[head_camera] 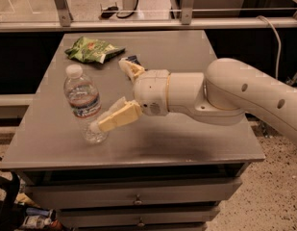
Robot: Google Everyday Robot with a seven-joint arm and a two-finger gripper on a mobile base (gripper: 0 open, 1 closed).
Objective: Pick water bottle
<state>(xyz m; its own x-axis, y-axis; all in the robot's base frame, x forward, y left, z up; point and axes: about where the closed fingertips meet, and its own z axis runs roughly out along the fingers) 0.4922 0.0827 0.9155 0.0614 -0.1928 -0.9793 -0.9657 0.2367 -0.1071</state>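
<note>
My end effector [109,94] hangs low over the middle of the grey desk [196,143], reaching in from the right on my cream-coloured arm [225,93]. Its two fingers are spread wide apart and hold nothing. The near finger [117,118] points down and to the left, and its tip overlaps the lower part of the water bottle [83,102]; I cannot tell whether it touches the plastic or sits just in front of it. The far finger [131,67] points toward the back of the desk, well clear of the bottle.

The water bottle stands upright on the left front part of the desk, its white cap [74,71] on top and its label band around the middle. It is not between my fingers; it stands to the left of the gap.

A green snack bag [92,49] lies flat at the back left of the desk. Just beside the tip of my far finger a small dark object [133,58] shows, mostly hidden. Below the desktop are two drawers [138,198].
</note>
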